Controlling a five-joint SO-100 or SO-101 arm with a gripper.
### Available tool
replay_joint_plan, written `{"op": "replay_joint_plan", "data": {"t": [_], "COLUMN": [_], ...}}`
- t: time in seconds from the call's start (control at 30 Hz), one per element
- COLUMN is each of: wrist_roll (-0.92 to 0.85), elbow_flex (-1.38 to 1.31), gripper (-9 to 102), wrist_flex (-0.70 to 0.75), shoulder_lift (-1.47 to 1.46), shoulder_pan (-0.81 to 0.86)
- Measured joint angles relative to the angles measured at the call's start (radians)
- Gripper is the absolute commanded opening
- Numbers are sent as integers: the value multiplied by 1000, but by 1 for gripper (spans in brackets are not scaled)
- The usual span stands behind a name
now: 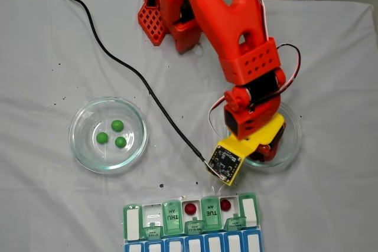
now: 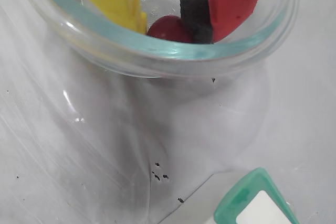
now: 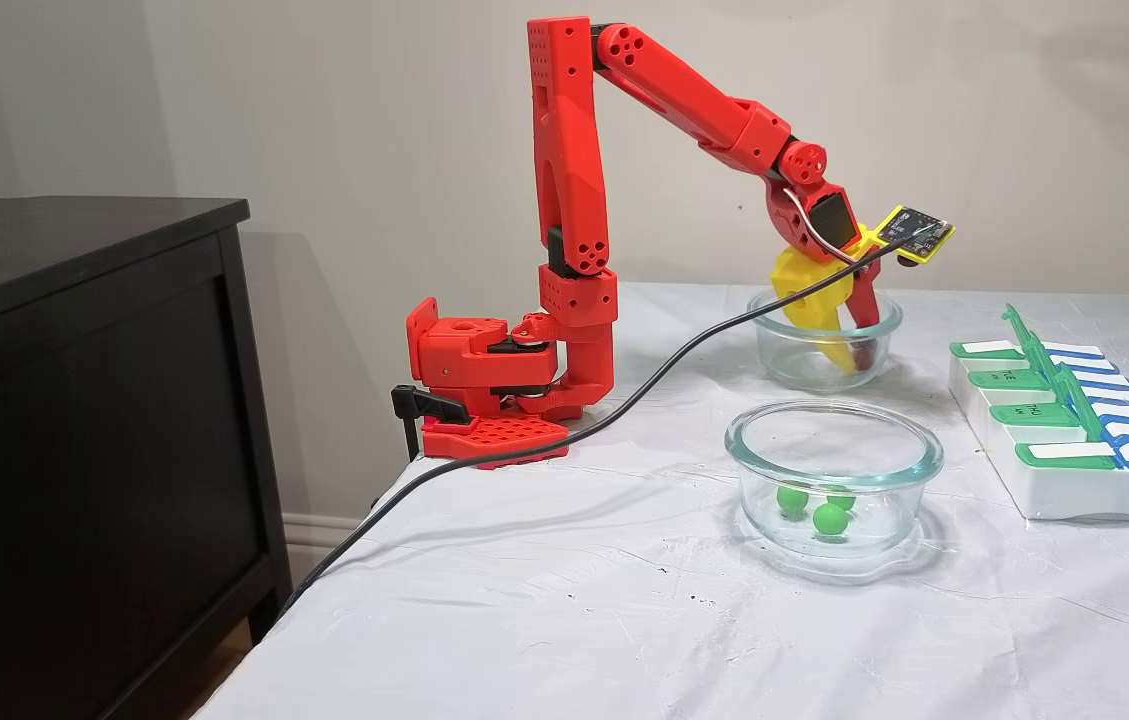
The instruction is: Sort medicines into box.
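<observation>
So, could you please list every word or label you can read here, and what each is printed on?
"THU AM": upside down on a green lid of the pill organizer.
"TUE AM": upside down on another green lid.
Lettering on the small raised lid tabs: too blurred to read.

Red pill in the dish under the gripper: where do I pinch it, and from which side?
Across its widest middle, from straight above. The red pill is round and sits low inside the glass dish, whose wall blocks side approaches; the gripper already straddles it.
</observation>
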Motion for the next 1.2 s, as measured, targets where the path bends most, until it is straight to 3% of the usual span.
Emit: {"op": "replay_joint_plan", "data": {"t": [0.23,0.47,0.6,0.87,1.2], "wrist_roll": [-35,-67,-77,-77,51], "elbow_flex": [0,0,0,2,-14], "gripper": [15,9,0,0,0], "wrist_flex": [2,-23,-43,-57,144], "shoulder_lift": [0,0,0,0,104], "shoulder_pan": [18,32,32,32,6]}}
